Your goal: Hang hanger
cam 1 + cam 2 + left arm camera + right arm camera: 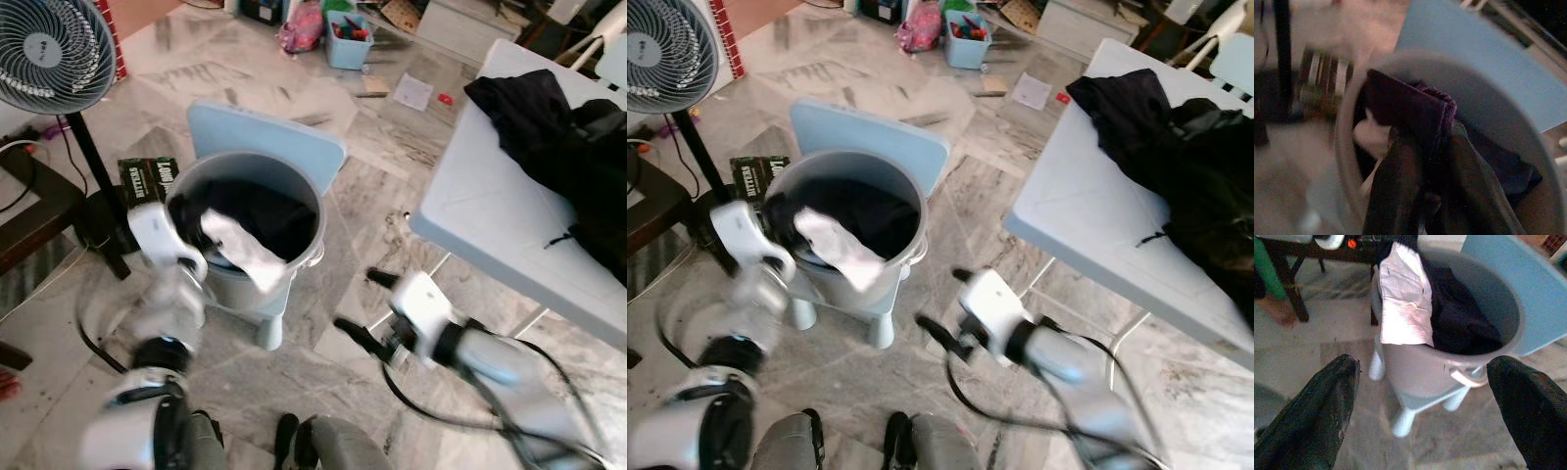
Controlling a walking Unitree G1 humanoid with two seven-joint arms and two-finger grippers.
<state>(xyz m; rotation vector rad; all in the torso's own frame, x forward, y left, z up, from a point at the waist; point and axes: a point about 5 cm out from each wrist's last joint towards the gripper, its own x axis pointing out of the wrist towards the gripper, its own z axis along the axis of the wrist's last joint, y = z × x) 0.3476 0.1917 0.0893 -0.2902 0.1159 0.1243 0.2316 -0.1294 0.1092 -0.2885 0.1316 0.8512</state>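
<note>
A: Largest first?
B: Grey marble floor (372, 157) across the room. On the right, pale blue bench (480, 225), heaped with black clothes (558, 137).
A: And in the middle?
B: Round grey tub (230, 286), raised on a small stool (269, 328). Full of dark laundry, with 1 white cloth (245, 253) draped over the near rim. Blue panel (265, 132) just behind the tub. Standing fan (49, 49) at far left.
A: The 2 hands?
B: Left hand (1427, 147) over the tub's left rim, both fingers closed onto a dark purple garment (1405, 103) inside. Right hand (364, 304) low above the floor, between tub and bench, spread wide, gripping nothing.
A: The hanger?
B: Cannot tell where; blurred in places, nothing of that shape made out among the clothes.
</note>
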